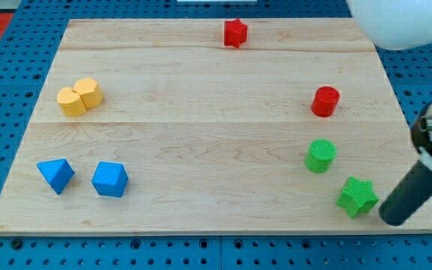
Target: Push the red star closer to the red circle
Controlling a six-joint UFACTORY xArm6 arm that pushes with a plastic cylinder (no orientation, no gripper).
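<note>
Resting: my tip (393,220) just right of green star (357,196), not clearly touching
Fingers: none, bare rod
Red star (235,33): view's top edge, centre
Red circle (325,101): right side, well apart
Green circle (321,156): below red circle

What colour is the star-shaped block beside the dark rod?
Green star, just left of my tip, in the camera view.

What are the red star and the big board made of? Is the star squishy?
The red star looks like hard matte plastic: flat colour, crisp edges, no dents, so probably not squishy. The board looks like pale unvarnished wood, with grain lines and plank seams. My tip is far away, beside the green star.
</note>
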